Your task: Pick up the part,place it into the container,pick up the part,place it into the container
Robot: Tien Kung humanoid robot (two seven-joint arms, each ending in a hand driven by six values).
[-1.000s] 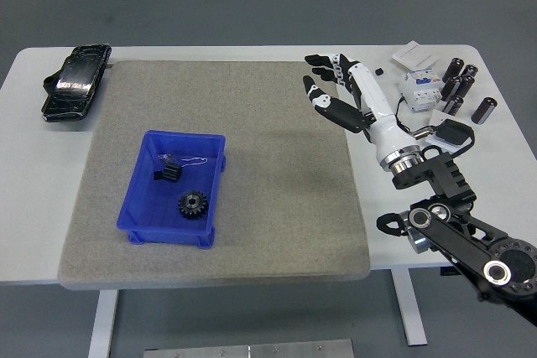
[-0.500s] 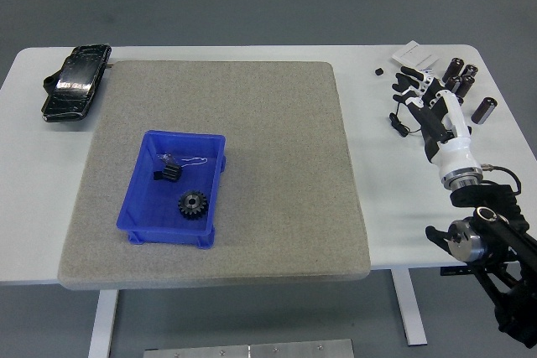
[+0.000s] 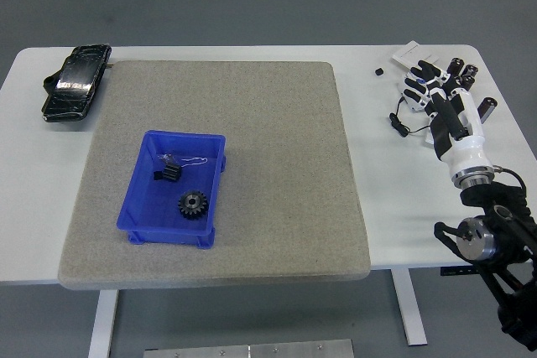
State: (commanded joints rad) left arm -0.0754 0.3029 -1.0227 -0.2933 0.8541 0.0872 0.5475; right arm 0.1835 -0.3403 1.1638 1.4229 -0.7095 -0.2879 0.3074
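The blue container (image 3: 134, 209) stands on the left half of the grey mat (image 3: 268, 132). Inside it lie a black gear (image 3: 193, 204) and a smaller dark part with a thin wire (image 3: 169, 172). My right hand (image 3: 426, 83) hovers over the table's back right corner, above a cluster of small dark cylinders (image 3: 460, 73) and a white device. Its fingers are spread and hold nothing. The forearm (image 3: 463, 142) runs down to the lower right. The left arm is out of sight.
A black glossy pouch (image 3: 75, 81) lies at the table's back left corner. A white card (image 3: 414, 54) and a tiny black piece (image 3: 379, 70) sit near the back right. A thin black cable (image 3: 401, 123) lies beside my right wrist.
My right hand has swung from the mat's right edge out to the table's back right corner, now over the dark cylinders. The container and its parts have not moved.
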